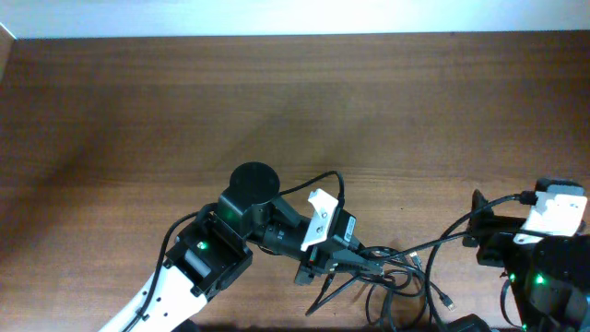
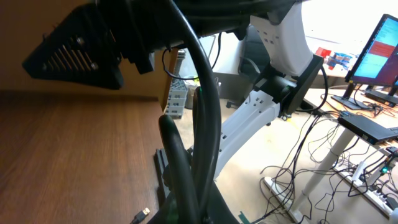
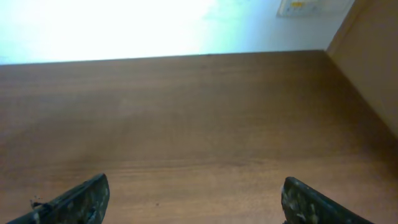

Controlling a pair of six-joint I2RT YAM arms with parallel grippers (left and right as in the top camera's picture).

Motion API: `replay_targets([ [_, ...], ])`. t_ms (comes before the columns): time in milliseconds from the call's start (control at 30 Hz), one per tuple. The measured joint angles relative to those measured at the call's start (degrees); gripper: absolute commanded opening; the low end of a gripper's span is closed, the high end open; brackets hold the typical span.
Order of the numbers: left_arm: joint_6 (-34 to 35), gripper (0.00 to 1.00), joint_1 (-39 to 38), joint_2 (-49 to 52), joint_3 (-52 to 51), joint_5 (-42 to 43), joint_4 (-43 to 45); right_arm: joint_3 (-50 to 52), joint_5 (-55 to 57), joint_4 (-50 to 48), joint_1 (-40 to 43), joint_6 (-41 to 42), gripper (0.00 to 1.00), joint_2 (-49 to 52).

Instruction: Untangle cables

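Observation:
The cables (image 1: 398,279) lie as a tangle of thin black cords near the front edge of the table, with one small plug (image 1: 449,302) off to the right. My left gripper (image 1: 376,266) reaches into the tangle from the left and is shut, with black strands running out of its jaws. In the left wrist view those strands (image 2: 205,130) rise close and blurred, and a USB plug (image 2: 142,214) lies on the wood. My right gripper (image 3: 193,202) is open wide over bare table with nothing between its fingers (image 3: 74,202). From overhead it (image 1: 479,219) sits right of the tangle.
The wooden table (image 1: 277,111) stretches far back and left. A thicker black wire (image 1: 309,184) loops over the left arm. The right arm's wrist and gripper fill the front right corner. Beyond the table edge, the left wrist view shows a desk (image 2: 367,124) and floor cords.

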State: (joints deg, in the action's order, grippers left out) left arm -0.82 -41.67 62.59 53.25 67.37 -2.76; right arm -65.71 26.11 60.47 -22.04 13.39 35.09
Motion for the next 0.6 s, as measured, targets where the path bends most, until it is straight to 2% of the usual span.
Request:
replay_targets([
  [133,3.87,0.0,0.0,-0.02,0.0,-6.19,-0.02,0.0,-3.39,2.99,0.0,0.15,0.89,0.02],
  [233,10.54,0.0,-0.02,-0.02,0.0,-15.67,-0.02,0.0,-4.35,3.89,0.0,0.15,0.9,0.0],
  [333,18.86,0.0,-0.11,-0.02,0.0,-26.47,-0.42,0.0,-4.98,3.91,0.0,0.11,0.9,0.02],
  [433,30.6,0.0,0.46,-0.11,0.0,-39.74,-5.25,0.0,-5.51,4.35,0.0,0.13,0.9,0.13],
  [500,37.29,0.0,1.51,-0.11,0.0,-45.2,-7.78,0.0,-5.86,4.98,0.0,0.15,0.9,0.26],
  [600,42.47,0.0,1.99,-0.11,0.0,-48.92,-7.96,0.0,-5.92,5.55,0.0,0.15,0.9,0.26],
])
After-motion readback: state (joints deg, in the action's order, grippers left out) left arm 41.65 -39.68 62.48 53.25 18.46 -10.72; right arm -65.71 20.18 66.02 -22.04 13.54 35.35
